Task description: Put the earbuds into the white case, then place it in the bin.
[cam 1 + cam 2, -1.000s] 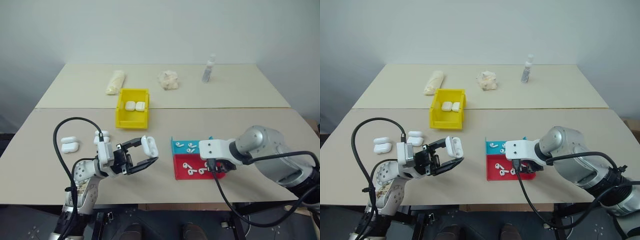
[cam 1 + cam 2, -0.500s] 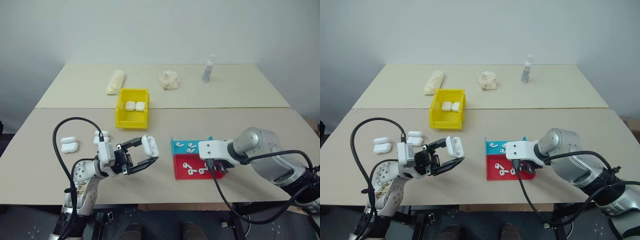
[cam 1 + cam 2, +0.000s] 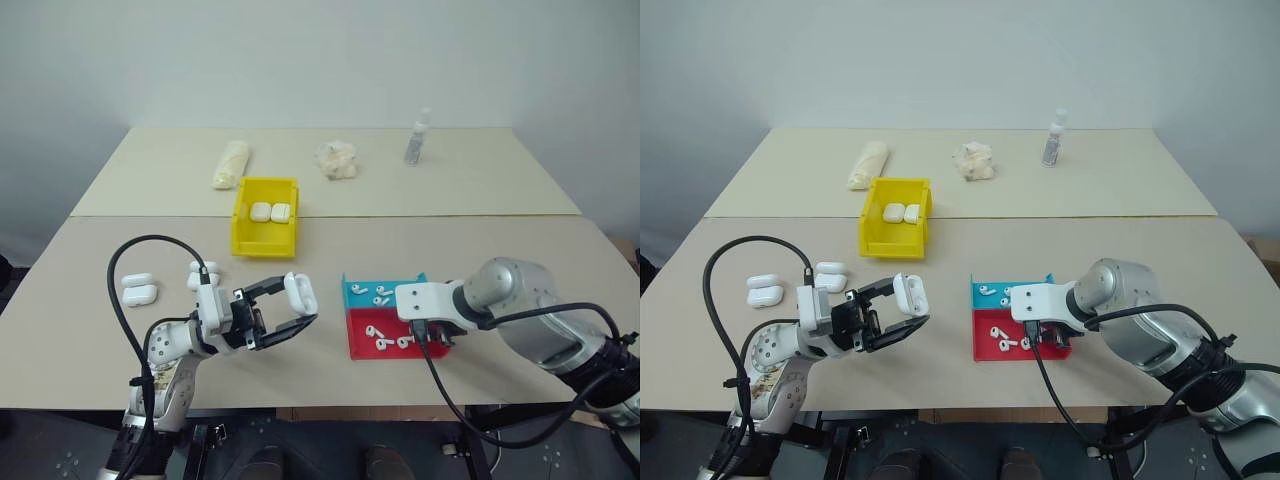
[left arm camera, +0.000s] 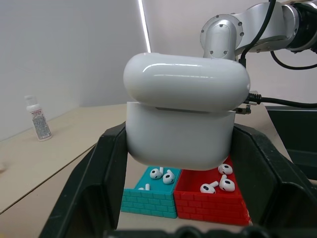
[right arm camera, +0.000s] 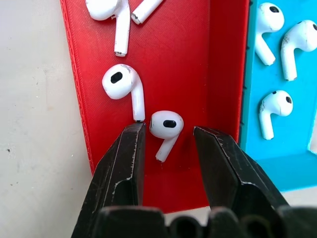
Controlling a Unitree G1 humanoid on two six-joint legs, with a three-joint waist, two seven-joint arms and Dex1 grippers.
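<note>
beige table [image 3: 330, 235]; right claw [image 5: 166, 136] down astride earbud [image 5: 166, 126]

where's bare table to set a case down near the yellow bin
Bare table lies right of the yellow bin, up to the teal tray, and in front of it toward the left gripper. Left of the bin is open as far as the spare cases. The red tray holds earbuds.

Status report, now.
Left gripper shut on white case, lid open. Right gripper open, jaws straddling an earbud in red tray. Nothing blocking.
</note>
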